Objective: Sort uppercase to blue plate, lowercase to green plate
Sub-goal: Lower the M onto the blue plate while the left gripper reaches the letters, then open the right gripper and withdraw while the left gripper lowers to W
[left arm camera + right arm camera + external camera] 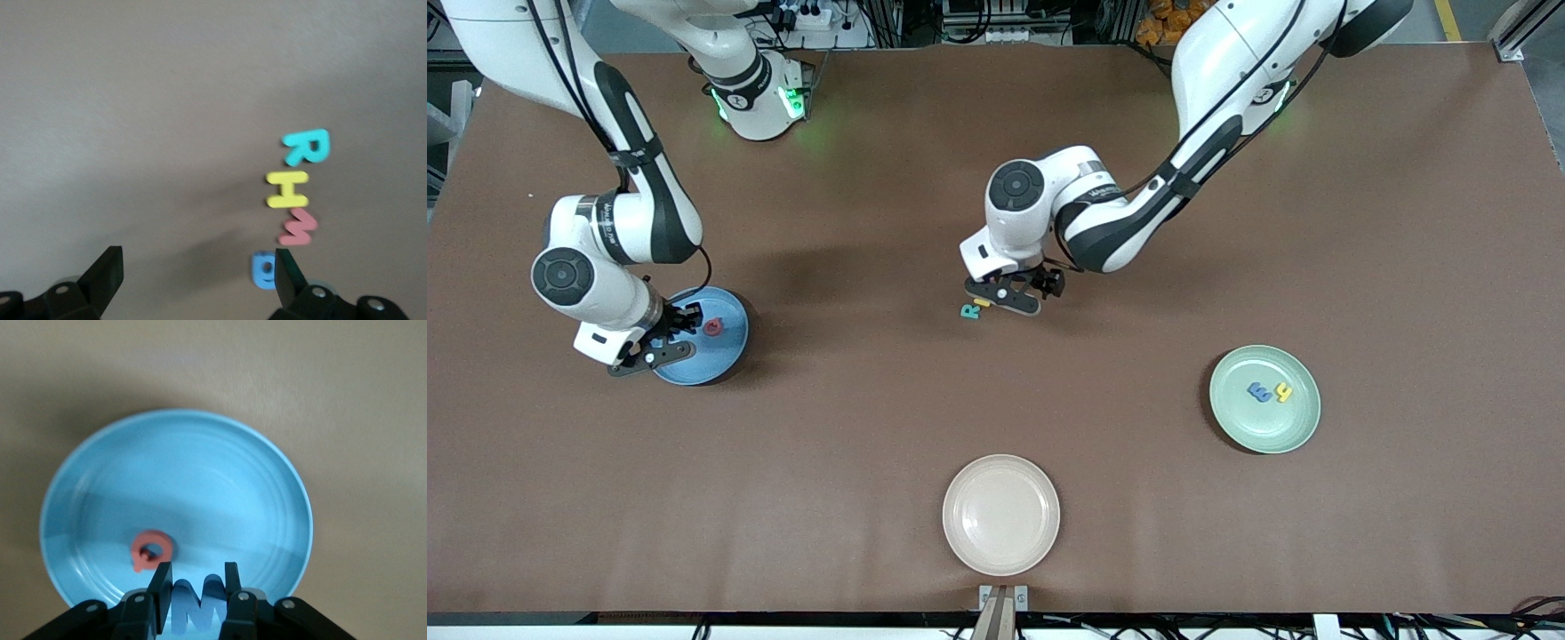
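Brown tabletop (854,462): wide bare stretches between the 3 plates and out to every edge.
Blue plate (729,356): toward the right arm's end, holding the red Q (713,327) well inside its rim.
Right gripper (665,336): over the blue plate, fingers clamped on the dark blue M (199,608).
Left gripper (1016,293): low over mid-table, jaws spread wide with nothing between them.
Letter row: teal R (307,147), yellow H (287,189), red "m" (297,227), blue "a" (263,270), lying close together in 1 line on bare table beside the left gripper.
Green plate (1303,422): toward the left arm's end, carrying the blue "m" (1260,392) and yellow "y" (1283,392) side by side near its centre.
Cream plate (1001,514): near the front edge.
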You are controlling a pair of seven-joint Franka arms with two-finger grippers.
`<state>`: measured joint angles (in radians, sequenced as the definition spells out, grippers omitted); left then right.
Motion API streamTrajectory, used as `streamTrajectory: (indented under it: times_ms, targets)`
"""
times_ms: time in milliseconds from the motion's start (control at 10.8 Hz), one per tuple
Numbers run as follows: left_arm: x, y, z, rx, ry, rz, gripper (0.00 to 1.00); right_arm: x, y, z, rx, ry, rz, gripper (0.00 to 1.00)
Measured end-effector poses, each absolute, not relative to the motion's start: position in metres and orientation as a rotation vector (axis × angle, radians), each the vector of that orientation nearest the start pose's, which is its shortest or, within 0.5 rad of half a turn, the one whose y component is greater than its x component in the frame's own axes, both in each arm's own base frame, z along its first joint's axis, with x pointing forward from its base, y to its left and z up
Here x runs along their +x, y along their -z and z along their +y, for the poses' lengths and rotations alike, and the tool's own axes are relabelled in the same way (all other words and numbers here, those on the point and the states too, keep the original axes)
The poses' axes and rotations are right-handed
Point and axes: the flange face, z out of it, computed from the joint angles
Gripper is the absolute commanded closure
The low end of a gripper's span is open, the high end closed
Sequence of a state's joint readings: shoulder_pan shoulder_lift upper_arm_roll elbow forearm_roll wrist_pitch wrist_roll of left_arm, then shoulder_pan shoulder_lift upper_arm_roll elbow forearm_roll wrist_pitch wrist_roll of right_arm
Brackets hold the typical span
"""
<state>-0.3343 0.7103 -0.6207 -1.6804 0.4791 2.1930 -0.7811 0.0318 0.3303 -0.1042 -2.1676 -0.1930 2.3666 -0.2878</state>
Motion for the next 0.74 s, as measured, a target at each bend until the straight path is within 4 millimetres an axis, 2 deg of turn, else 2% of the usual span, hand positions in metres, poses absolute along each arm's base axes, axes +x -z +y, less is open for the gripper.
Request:
streamTrajectory:
  times_ms: [186, 372, 557, 743]
  targets:
    - [0.428, -0.241, -0.52, -3.09, -0.042, 0.506, 0.0, 0.545, -0.229, -0.061, -3.208, -0.275, -0.607, 0.56]
    - [0.412, -0.23, -0.535, -3.116, -0.038, 0.487, 0.0, 0.542, -0.225, -0.065, -3.206, -0.268, -0.612, 0.45]
    - [0.394, -0.199, -0.549, -3.128, -0.018, 0.453, 0.0, 0.541, -0.221, -0.064, -3.205, -0.265, -0.618, 0.35]
    - [0.383, -0.183, -0.556, -3.112, 0.002, 0.45, 0.0, 0.541, -0.221, -0.064, -3.205, -0.264, -0.619, 0.22]
